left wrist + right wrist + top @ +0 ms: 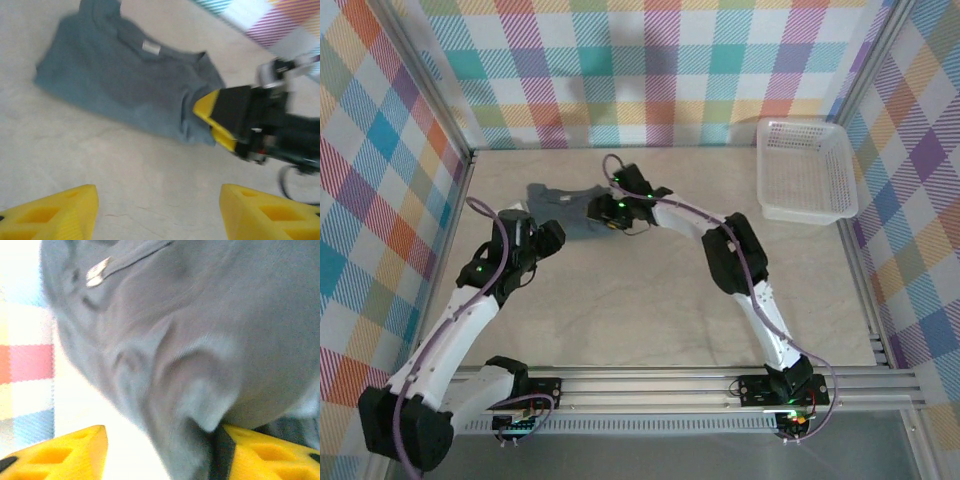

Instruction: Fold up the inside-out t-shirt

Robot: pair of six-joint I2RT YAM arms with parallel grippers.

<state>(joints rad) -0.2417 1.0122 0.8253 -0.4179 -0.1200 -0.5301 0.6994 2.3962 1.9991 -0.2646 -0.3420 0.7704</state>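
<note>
Slate-grey t-shirt lies folded on the table, left of centre, with its long axis running left to right and its collar label toward the back wall. Right gripper has jaws apart, straddling the shirt's right end. Left gripper is spread wide just beside the shirt, holding nothing.

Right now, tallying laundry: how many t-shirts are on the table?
1: the slate-grey t-shirt, folded on the table, left of the white basket. None looks hidden.
</note>
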